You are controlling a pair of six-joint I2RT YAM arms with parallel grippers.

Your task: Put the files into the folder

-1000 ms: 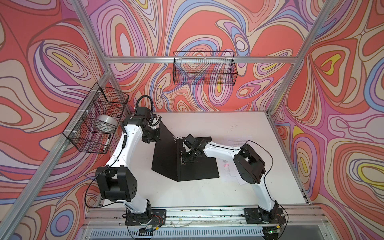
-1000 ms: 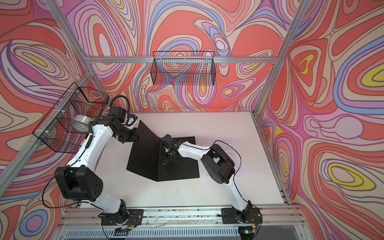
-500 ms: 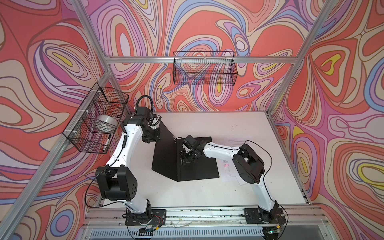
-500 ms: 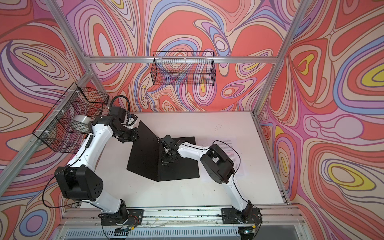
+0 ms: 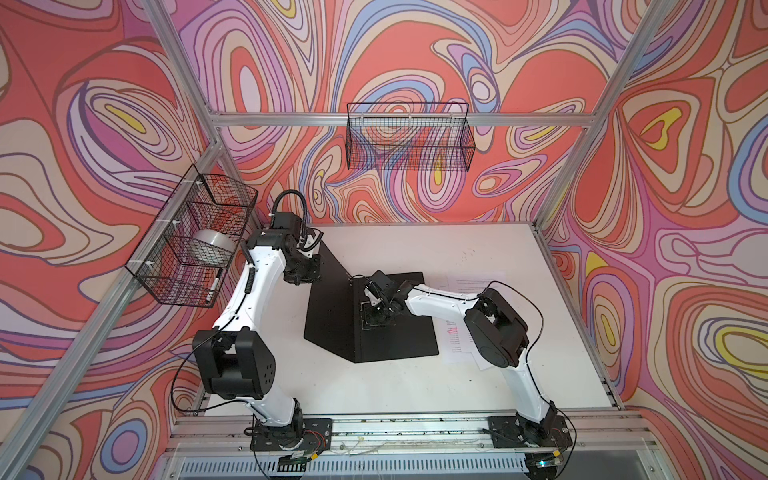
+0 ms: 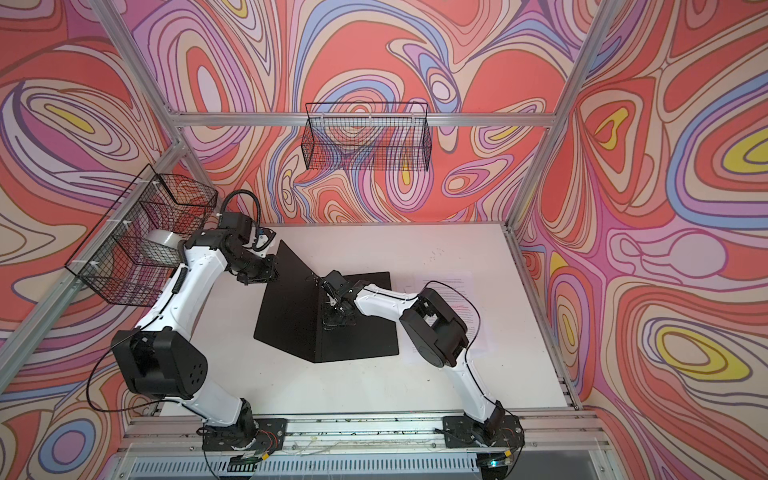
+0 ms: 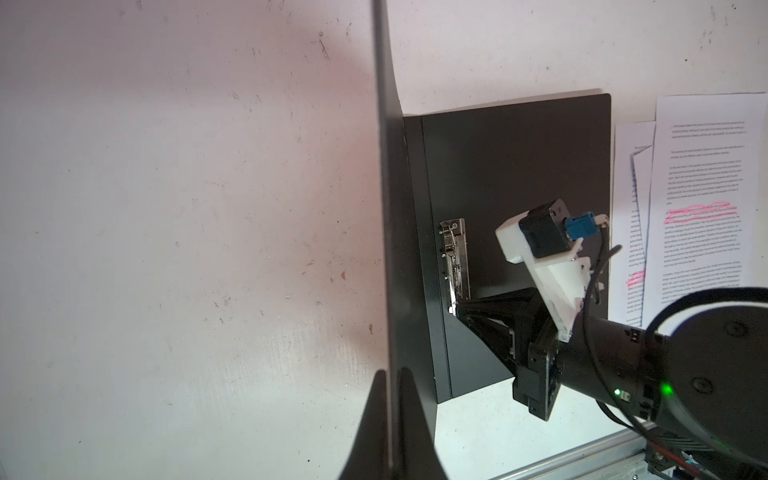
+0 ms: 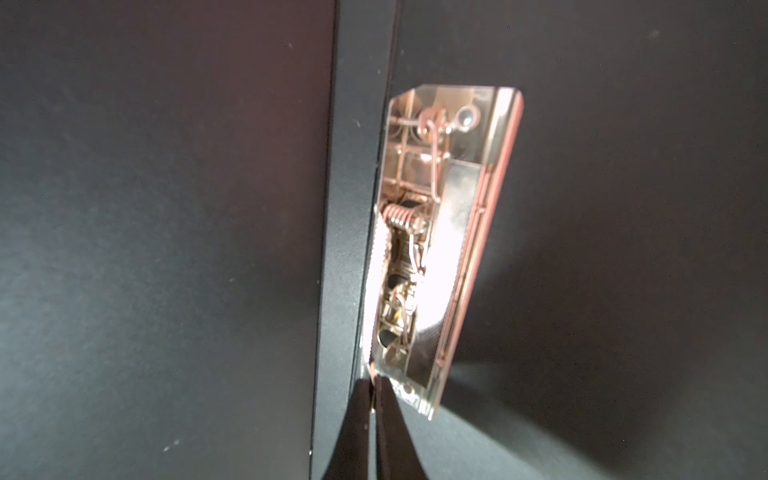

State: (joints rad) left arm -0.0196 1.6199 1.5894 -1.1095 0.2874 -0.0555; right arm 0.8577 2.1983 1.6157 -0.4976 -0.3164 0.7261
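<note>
The folder (image 5: 395,332) (image 6: 357,336) lies open, black inside. One half lies flat on the white table. Its other cover (image 5: 328,299) (image 7: 384,208) stands raised, with my left gripper (image 5: 309,276) (image 6: 266,276) (image 7: 390,374) shut on its top edge. At the spine sits the metal clip (image 8: 436,249) (image 7: 455,257). My right gripper (image 5: 370,309) (image 6: 332,309) (image 8: 376,380) is shut on the clip's near end. The files (image 5: 473,282) (image 6: 461,286) (image 7: 702,199), white printed sheets with pink highlights, lie right of the folder, partly under my right arm.
A wire basket (image 5: 409,141) hangs on the back wall. Another basket (image 5: 195,241) on the left wall holds a tape roll (image 5: 210,245). An aluminium rail (image 5: 395,428) runs along the table's front edge, and frame posts stand at the corners.
My right gripper's jaws have closed at the clip. Neither arm has visibly moved, and the cover stays raised.
</note>
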